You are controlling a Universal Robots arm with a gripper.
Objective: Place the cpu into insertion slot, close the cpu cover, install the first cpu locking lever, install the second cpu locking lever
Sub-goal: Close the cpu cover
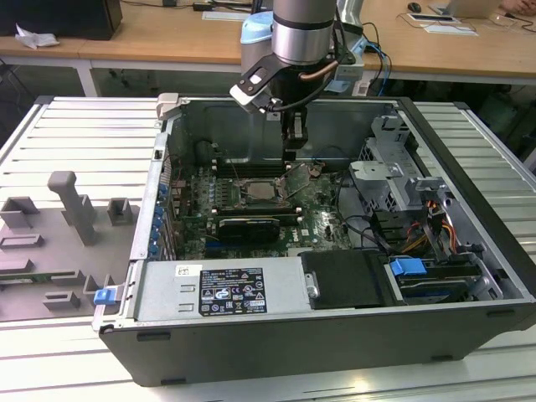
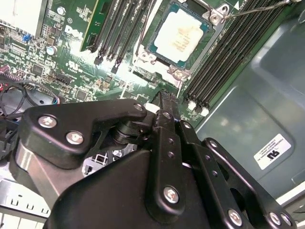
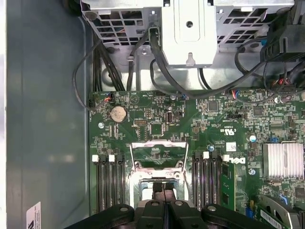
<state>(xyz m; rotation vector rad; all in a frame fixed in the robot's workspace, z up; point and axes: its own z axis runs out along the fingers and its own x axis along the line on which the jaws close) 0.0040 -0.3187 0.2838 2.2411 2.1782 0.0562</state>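
Observation:
The cpu (image 2: 181, 36) lies flat in the insertion slot (image 2: 213, 18), pale metal face up; in the exterior view the cpu (image 1: 261, 191) sits mid-board inside the open computer case. The cpu cover (image 3: 157, 144) stands raised on edge beside the slot, board showing through its window, and in the exterior view the cpu cover (image 1: 299, 174) leans up on the slot's right side. My gripper (image 3: 163, 192) hangs just above the cover with its black fingers pressed together, nothing seen between them. A thin wire locking lever (image 2: 257, 8) sticks up past the slot.
Black memory slots (image 2: 224, 62) flank the socket. A black graphics card (image 1: 247, 224) lies in front of it, a drive cage (image 1: 394, 167) and cables (image 3: 157, 62) at the exterior view's right. A power supply (image 1: 218, 289) fills the case front. Grey fixtures (image 1: 71, 209) stand outside.

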